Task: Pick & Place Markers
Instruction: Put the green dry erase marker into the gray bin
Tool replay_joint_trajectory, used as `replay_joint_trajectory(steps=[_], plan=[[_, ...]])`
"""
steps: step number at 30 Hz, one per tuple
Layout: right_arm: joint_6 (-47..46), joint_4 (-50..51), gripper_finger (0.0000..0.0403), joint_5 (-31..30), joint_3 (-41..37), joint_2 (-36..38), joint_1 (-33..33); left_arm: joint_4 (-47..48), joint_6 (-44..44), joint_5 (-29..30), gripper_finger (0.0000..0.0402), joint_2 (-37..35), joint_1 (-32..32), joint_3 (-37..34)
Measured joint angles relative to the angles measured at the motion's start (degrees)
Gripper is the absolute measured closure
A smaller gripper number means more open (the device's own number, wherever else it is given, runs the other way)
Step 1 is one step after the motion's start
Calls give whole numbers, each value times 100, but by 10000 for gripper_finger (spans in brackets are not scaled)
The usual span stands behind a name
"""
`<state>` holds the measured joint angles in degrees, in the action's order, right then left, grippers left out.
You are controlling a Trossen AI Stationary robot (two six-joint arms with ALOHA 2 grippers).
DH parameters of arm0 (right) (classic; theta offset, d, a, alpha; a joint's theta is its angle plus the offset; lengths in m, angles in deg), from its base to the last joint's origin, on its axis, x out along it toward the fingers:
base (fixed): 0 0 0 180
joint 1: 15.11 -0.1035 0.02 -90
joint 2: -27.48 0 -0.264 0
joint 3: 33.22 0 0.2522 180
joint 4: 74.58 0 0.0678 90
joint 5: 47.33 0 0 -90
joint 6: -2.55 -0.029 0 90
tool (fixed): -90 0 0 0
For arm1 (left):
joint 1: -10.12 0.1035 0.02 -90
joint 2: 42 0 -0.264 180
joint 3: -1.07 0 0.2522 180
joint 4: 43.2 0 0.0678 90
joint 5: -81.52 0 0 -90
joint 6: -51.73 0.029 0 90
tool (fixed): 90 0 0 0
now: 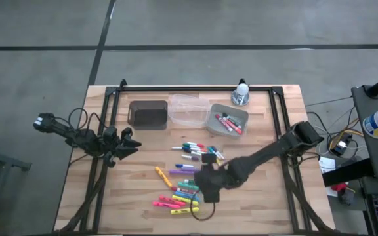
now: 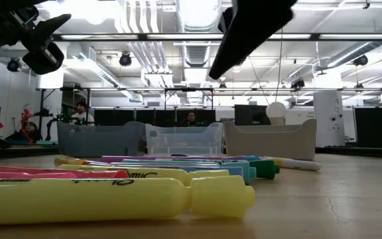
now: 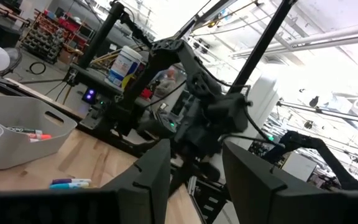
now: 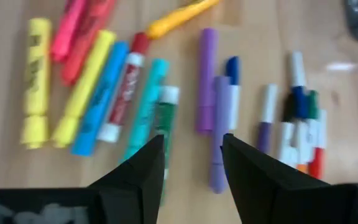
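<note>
Markers [image 1: 186, 178] lie scattered on the table [image 1: 110, 203], toward its near side, with a few more in the grey bin [image 1: 214, 123] at the far right. My right gripper [image 1: 210, 195] hovers above the pile, fingers parted, empty. My left gripper [image 1: 131, 144] waits at the left edge, parted and empty too.

Dark jointed arms [image 1: 261, 157]; black cables

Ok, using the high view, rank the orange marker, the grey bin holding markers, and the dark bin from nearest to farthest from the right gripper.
1. The orange marker, on the left-arm side of the right gripper, among the loose markers.
2. The grey bin holding markers, at the table's far edge.
3. The dark bin, at the far edge on the left arm's side.
</note>
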<state>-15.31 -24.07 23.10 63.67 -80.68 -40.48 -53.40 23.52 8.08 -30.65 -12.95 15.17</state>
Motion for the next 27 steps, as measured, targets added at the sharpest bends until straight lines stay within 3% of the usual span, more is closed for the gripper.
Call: replay_joint_trajectory(steps=[11,21,27], plan=[[-879,319,243,17,-366,-85,-257,0,-17,1,262,2,0,0],[-1068,-352,234,31,-914,-86,-294,0,-31,1,262,3,0,0],[-1021,-631,223,29,-935,-446,-295,-2,-36,-1,262,4,0,0]])
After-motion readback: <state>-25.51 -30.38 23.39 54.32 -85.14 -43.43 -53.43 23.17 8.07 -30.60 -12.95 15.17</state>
